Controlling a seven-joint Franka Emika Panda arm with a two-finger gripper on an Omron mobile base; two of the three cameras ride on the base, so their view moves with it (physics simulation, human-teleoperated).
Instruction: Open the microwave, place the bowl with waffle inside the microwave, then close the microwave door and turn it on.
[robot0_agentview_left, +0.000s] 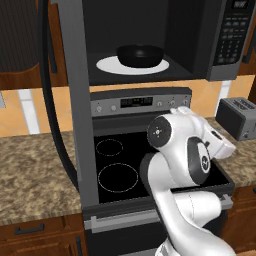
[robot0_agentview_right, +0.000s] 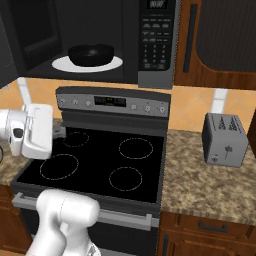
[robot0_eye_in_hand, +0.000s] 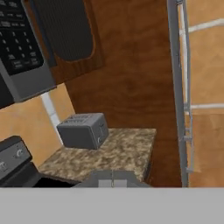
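Microwave (robot0_agentview_left: 150, 40) hangs above the stove (robot0_agentview_right: 100, 165), cavity exposed. Door (robot0_agentview_left: 75, 100) swung fully open at left: a wide, stiff, hinged panel, likely light to swing; best pushed on its outer face or far edge. Bowl (robot0_agentview_right: 91, 54) sits centred on the turntable (robot0_agentview_right: 60, 64) inside; waffle hidden by the rim. Keypad (robot0_agentview_right: 155, 42) at right: small, stiff buttons, legends too blurred to read. Toaster (robot0_agentview_right: 225, 139) on tabletop, right. Jaws together, empty.
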